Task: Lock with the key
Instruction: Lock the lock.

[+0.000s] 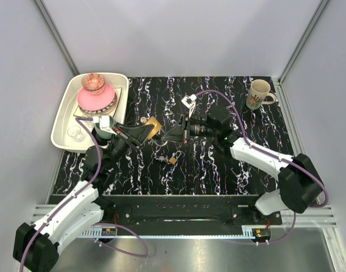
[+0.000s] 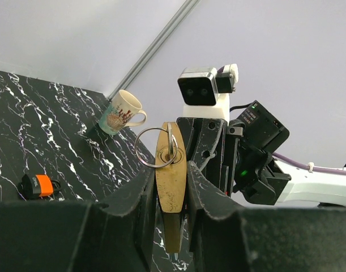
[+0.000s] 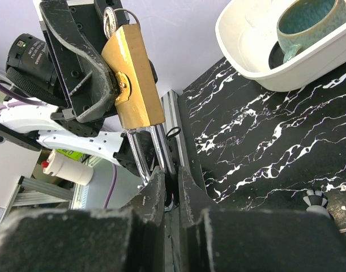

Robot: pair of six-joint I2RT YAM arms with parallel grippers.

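- White tray [image 1: 62, 122] sits at the far left with crockery in it; it plays no part in this job.
- Left gripper [image 1: 145, 131] is closed part-way, its two fingers clamped flat on the sides of the brass padlock [image 3: 133, 79], which it holds off the table [image 1: 218, 164].
- The key [image 2: 38, 185] is at the keyhole end of the held lock. It is apart from both grippers and stands in the keyhole.
- A wire ring [image 2: 153, 148] hangs at the keyhole end of the held padlock with the key on it.
- Steel shackle [image 3: 150, 150] runs from the brass body down into the right gripper [image 3: 171, 192], whose fingers are pinched nearly together on it. Cannot tell whether the shackle is latched or sprung.
- A second, small padlock [image 1: 173, 160] lies on the table nearer the arm bases, untouched.
- Mug [image 1: 259, 93] stands at the far right corner, well apart.
- Judgement: the lock is gripped and steadied at both ends. The key is already inserted; cannot tell whether it has been turned.
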